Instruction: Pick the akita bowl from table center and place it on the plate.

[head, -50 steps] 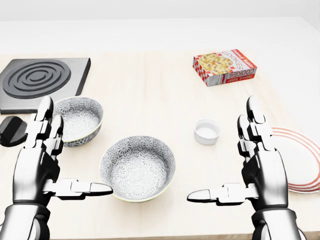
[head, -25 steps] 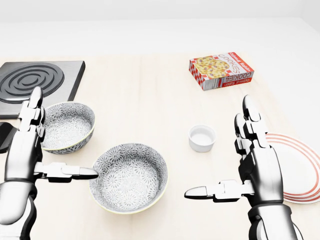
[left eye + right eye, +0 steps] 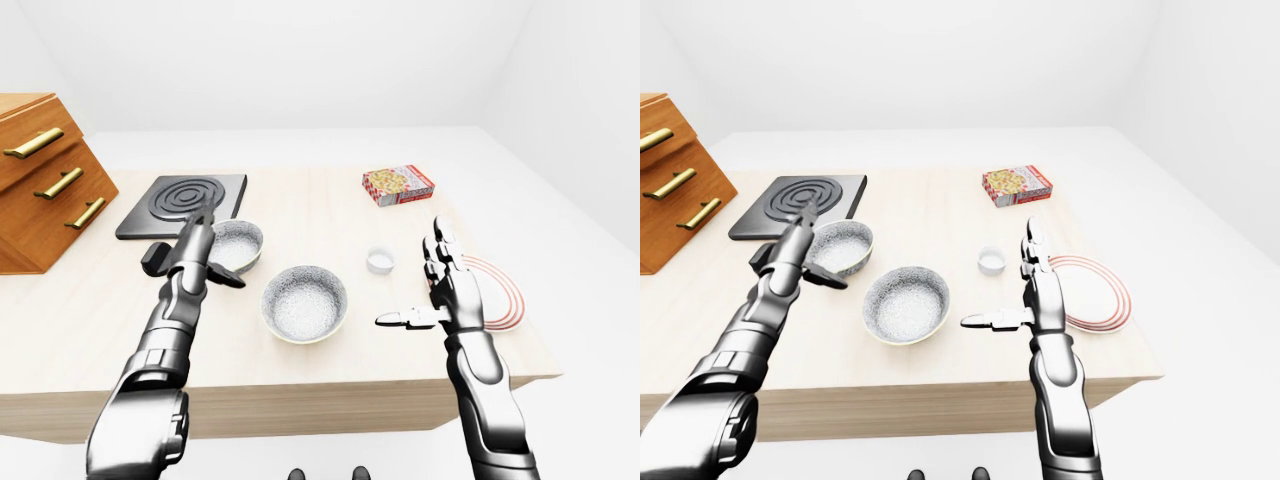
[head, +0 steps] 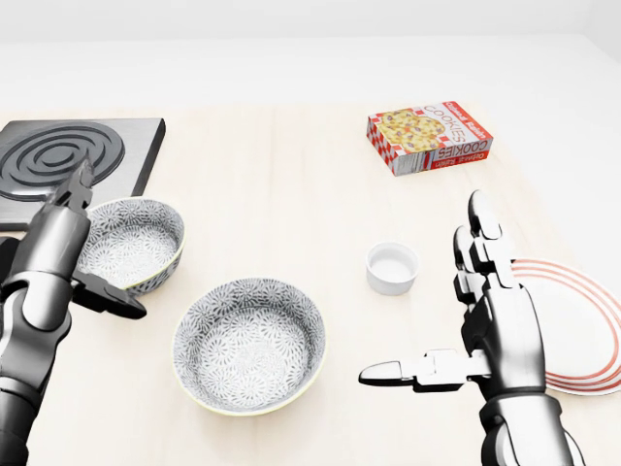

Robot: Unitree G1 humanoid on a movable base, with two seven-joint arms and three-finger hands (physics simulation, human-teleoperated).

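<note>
A grey-patterned bowl [image 4: 249, 345] stands near the table's middle, low in the head view, with nothing in it. A second, similar bowl [image 4: 131, 243] sits to its upper left. The white plate [image 4: 574, 325] with red rings lies at the right edge. My left hand [image 4: 97, 248] is open at the left rim of the second bowl, with the fingers pointing up and the thumb [image 4: 114, 302] reaching toward its lower rim. My right hand [image 4: 437, 301] is open and held flat between the centre bowl and the plate, thumb pointing left. Neither hand touches the centre bowl.
A small white cup [image 4: 392, 268] stands between the centre bowl and the plate. A cookie box [image 4: 429, 136] lies at the upper right and a black burner plate [image 4: 68, 155] at the upper left. A small black object [image 3: 152, 257] and a wooden drawer chest [image 3: 40, 180] are further left.
The view shifted slightly at first, sliding everything left. My left hand has since turned and drawn up and left, from the centre bowl's rim to the second bowl. The right hand has barely moved.
</note>
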